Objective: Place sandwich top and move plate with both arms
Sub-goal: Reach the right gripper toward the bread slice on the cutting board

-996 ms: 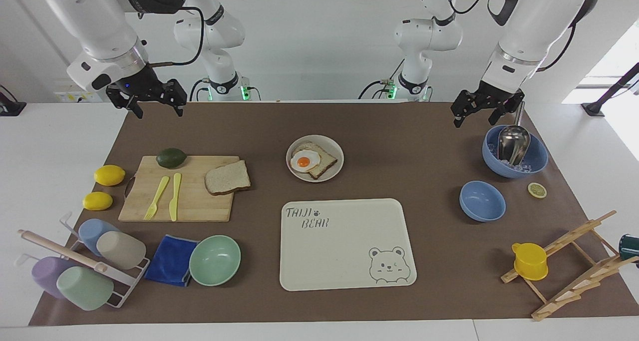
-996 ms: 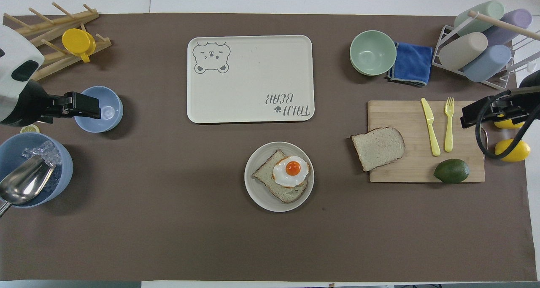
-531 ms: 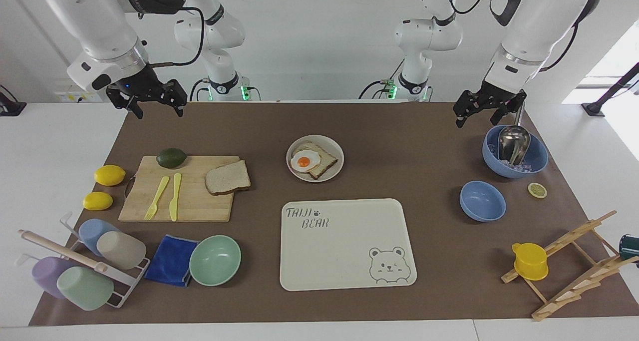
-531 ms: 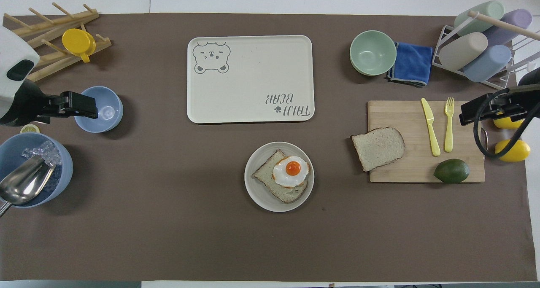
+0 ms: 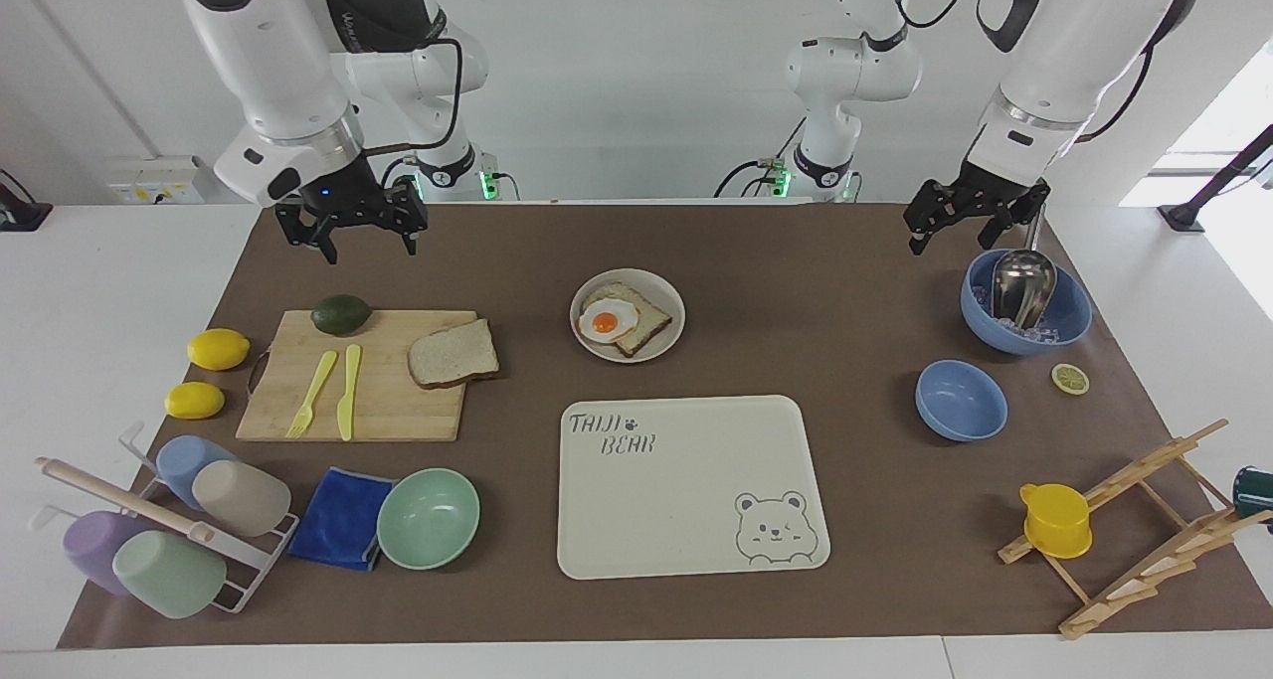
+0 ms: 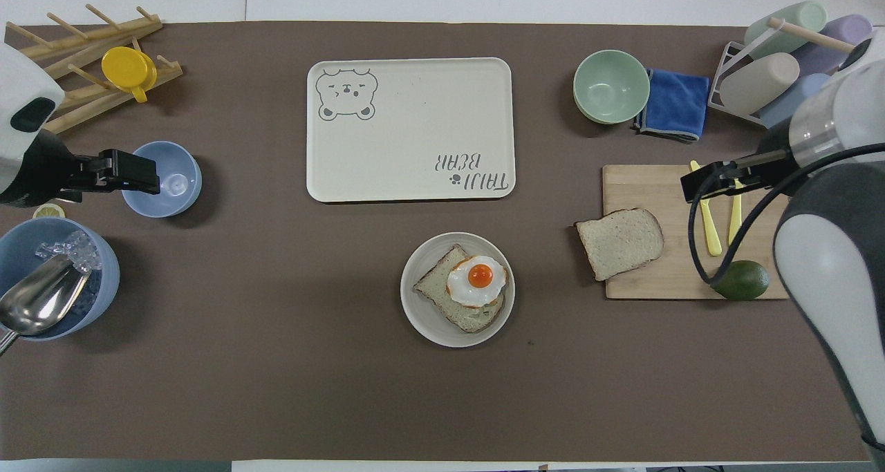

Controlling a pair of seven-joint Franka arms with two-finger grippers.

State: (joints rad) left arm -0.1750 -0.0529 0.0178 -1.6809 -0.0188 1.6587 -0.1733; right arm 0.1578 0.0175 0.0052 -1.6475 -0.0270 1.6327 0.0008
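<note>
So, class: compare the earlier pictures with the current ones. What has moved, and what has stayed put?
The right gripper has swung in over the table toward the cutting board, fingers open and empty. The left gripper has barely shifted and waits near the small blue bowl. The sandwich top and the plate have not moved.

White jointed arms (image 5: 269,53), black cables, black jaws.

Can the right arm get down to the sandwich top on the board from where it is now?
Probably yes. The right gripper hangs open above the board; the sandwich top lies uncovered at the cutting board's plate-side edge.
</note>
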